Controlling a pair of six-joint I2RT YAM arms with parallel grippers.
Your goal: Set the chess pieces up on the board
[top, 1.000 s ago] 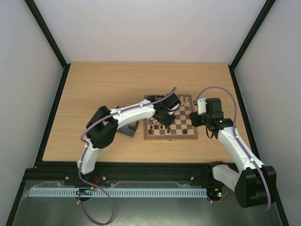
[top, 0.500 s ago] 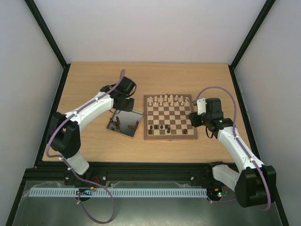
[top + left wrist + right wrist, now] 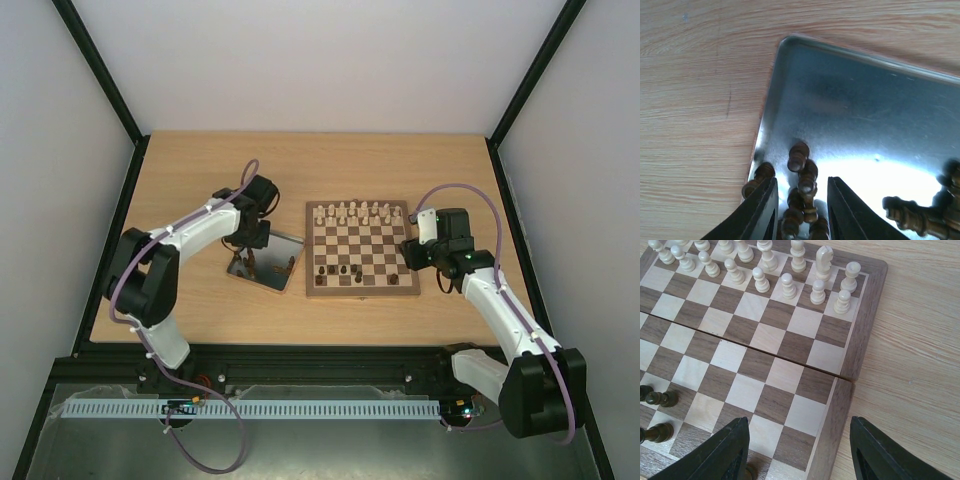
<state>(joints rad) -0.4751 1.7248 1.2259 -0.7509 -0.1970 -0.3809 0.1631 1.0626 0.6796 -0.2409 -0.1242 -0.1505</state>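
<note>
Dark brown wooden chess pieces [image 3: 798, 156]: light, stiff; pinch stem.
Left gripper [image 3: 802, 184]: narrow, astride 1, shiny metal tray [image 3: 850, 110] corner.
Right gripper [image 3: 799, 424]: wide, empty.

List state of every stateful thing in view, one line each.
tray, holding dark pieces
dark pieces in tray, lying down
left gripper, fingers partly open around one of them, no grip yet
right gripper, fingers wide open, empty, over board's right edge
board, unfolded, flat
light pieces, standing in two far rows
dark pieces on board, few, near rows unfilled
</note>
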